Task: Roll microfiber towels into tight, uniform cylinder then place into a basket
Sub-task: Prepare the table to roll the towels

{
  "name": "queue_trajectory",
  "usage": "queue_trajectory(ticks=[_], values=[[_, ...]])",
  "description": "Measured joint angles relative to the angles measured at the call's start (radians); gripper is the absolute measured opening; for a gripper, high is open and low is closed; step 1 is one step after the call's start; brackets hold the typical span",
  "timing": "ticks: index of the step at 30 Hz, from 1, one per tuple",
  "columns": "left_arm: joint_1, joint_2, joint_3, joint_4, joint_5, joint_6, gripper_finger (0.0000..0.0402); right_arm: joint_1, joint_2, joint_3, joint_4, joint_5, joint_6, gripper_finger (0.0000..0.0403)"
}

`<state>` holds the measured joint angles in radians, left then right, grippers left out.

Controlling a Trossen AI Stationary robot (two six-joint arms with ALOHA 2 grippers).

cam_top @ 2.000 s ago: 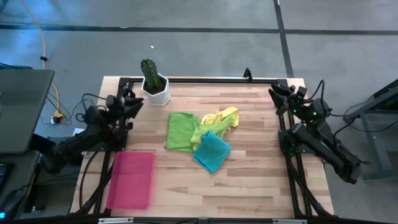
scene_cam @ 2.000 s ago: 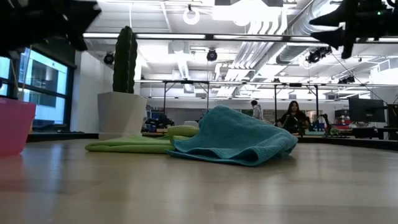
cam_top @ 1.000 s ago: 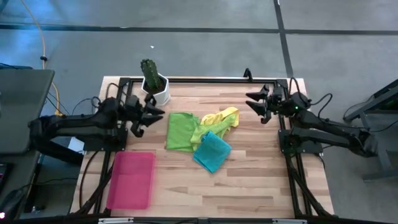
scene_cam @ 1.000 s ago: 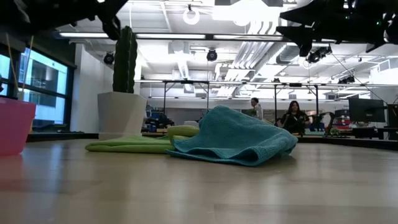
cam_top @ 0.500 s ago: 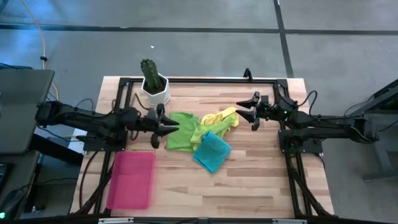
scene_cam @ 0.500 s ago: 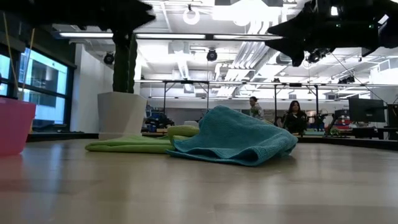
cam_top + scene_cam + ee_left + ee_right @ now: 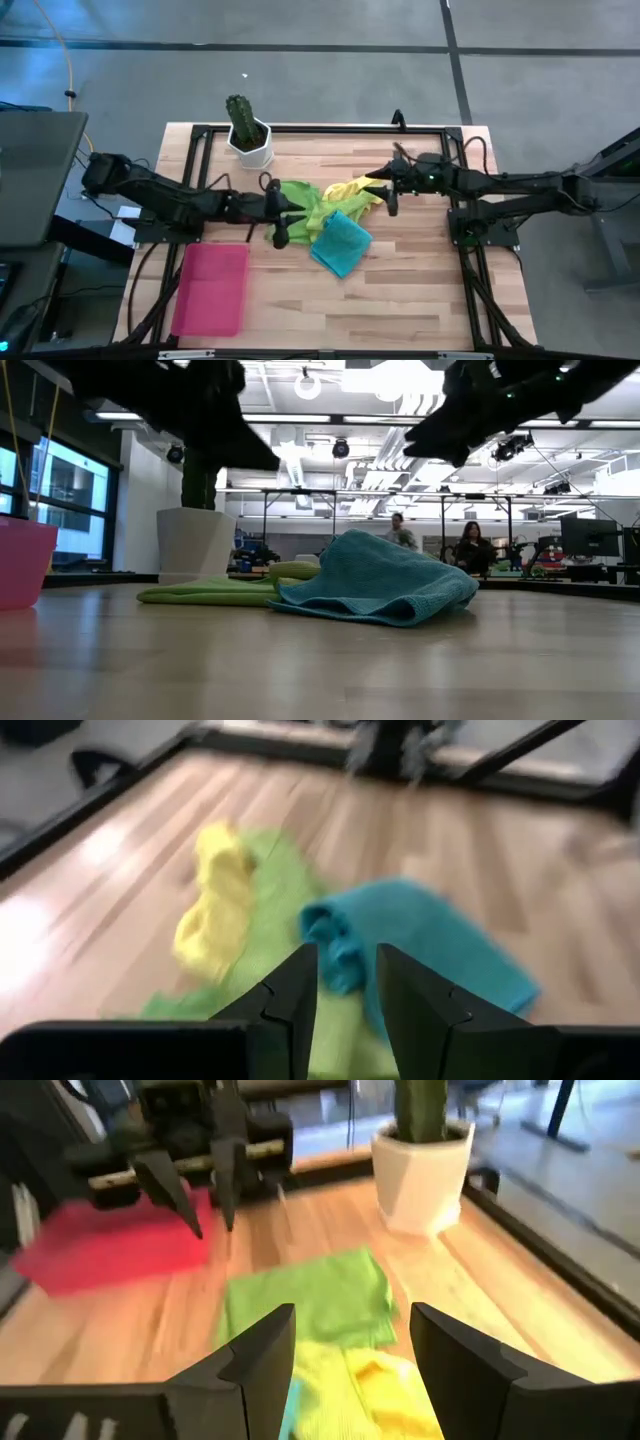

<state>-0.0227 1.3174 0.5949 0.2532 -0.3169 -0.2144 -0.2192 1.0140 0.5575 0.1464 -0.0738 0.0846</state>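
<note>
Four microfiber towels lie in a loose heap at the table's middle: a green one (image 7: 293, 200) spread flat, a lime green one (image 7: 320, 212), a crumpled yellow one (image 7: 358, 190) and a teal one (image 7: 340, 245) nearest the front edge. The pink basket (image 7: 210, 290) sits at the front left. My left gripper (image 7: 285, 218) hangs open with a narrow gap above the green towel's left part; the teal towel (image 7: 420, 950) shows beyond its fingers. My right gripper (image 7: 388, 185) hangs half open just right of the yellow towel, above the table.
A white pot with a cactus (image 7: 248, 140) stands at the far left, close behind the green towel. A black frame (image 7: 330, 128) runs along the table's far edge and its sides. Bare wood lies in front of the teal towel and right of the basket.
Both arms have stretched in from the table's sides toward the heap of towels. My left gripper has gone toward the right edge and down, over the green towel. My right gripper has gone toward the left edge, up to the yellow towel. The towels lie as before.
</note>
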Motion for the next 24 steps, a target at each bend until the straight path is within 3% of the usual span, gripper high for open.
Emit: queue_trajectory(ticks=[10, 24], values=[[0.000, 0.202, 0.000, -0.027, -0.009, -0.219, 0.0094, 0.000, 0.189, 0.053, 0.019, 0.033, 0.093, 0.0193], [0.003, 0.372, 0.003, -0.077, -0.015, -0.256, 0.0094, -0.001, 0.449, 0.053, 0.198, 0.045, 0.027, 0.0193]])
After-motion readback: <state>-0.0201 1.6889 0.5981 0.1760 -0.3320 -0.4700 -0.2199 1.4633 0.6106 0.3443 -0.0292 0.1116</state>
